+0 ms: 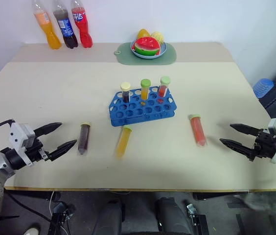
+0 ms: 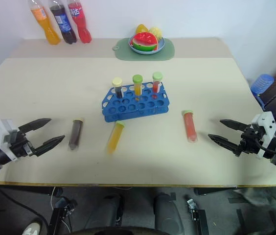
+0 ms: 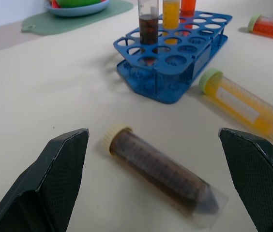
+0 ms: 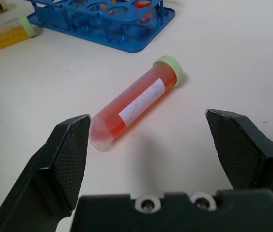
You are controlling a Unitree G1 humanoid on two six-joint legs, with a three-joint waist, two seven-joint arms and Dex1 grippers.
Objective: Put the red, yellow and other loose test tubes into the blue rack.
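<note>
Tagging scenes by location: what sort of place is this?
Probably a lab-style demo bench, staged: a beige table holding a blue rack with test tubes, three soda bottles and a plate of fruit at the back.

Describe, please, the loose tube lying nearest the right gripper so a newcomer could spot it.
Start at the blue rack mid-table and look toward the open right gripper. The red tube lies flat there, apart from the rack. Its red liquid distinguishes it from the yellow tube and brown tube.

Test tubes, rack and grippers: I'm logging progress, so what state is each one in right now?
Blue rack: upright, holding three tubes.
Dark tube: loose, lying flat.
Yellow tube: loose, lying flat by the rack.
Red tube: loose, lying flat.
Left gripper: open, empty, facing the dark tube.
Right gripper: open, empty, facing the red tube.
</note>
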